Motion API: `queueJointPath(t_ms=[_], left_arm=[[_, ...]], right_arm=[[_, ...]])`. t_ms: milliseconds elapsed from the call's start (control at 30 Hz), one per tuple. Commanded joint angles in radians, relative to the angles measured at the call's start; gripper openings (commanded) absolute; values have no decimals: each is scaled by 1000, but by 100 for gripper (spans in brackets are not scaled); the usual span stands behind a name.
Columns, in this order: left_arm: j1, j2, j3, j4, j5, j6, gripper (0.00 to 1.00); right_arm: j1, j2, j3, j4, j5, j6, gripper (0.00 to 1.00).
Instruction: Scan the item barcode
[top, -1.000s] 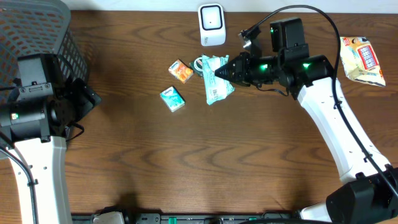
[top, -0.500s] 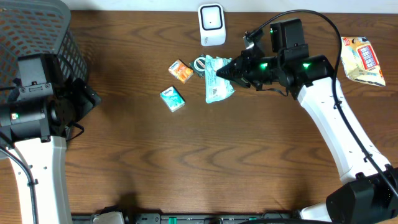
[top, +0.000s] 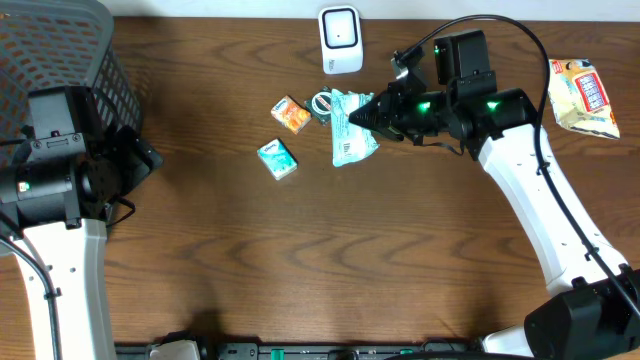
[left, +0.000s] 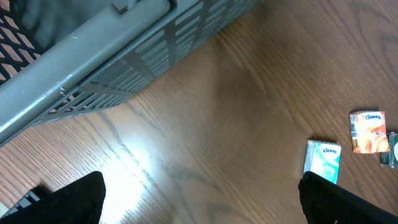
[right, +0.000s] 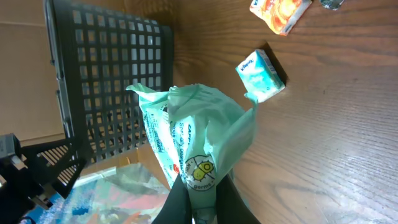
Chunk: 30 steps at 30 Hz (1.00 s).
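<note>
A pale green wipes packet (top: 350, 138) hangs well above the table with my right gripper (top: 366, 114) shut on one end. In the right wrist view the packet (right: 199, 130) is pinched between the black fingers of the right gripper (right: 200, 190), its printed face toward the camera. The white barcode scanner (top: 340, 40) stands at the back edge, a little up and left of the packet. My left gripper (top: 148, 158) stands open beside the basket, far from the items. In its own view, the left gripper (left: 199, 198) has only bare wood between its fingers.
A grey mesh basket (top: 60, 50) fills the back left corner. An orange tissue pack (top: 291, 114), a teal tissue pack (top: 277, 158) and a small dark green pack lie left of the held packet. A snack bag (top: 584, 96) lies at the far right.
My right gripper has stayed almost still with the green packet in it. The left arm has not moved.
</note>
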Motion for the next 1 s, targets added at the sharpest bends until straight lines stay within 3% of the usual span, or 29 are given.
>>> queueJointPath(t_ms=[0, 367, 500, 967], left_arm=[[3, 0, 2, -1, -3, -9, 97], [3, 0, 2, -1, -3, -9, 97], [3, 0, 2, -1, -3, -9, 97], [3, 0, 2, -1, -3, -9, 98]], right_arm=[[9, -8, 1, -1, -6, -26, 2], [18, -8, 1, 0, 5, -35, 2], [34, -8, 1, -1, 90, -38, 2], [243, 89, -84, -7, 1112, -69, 1]])
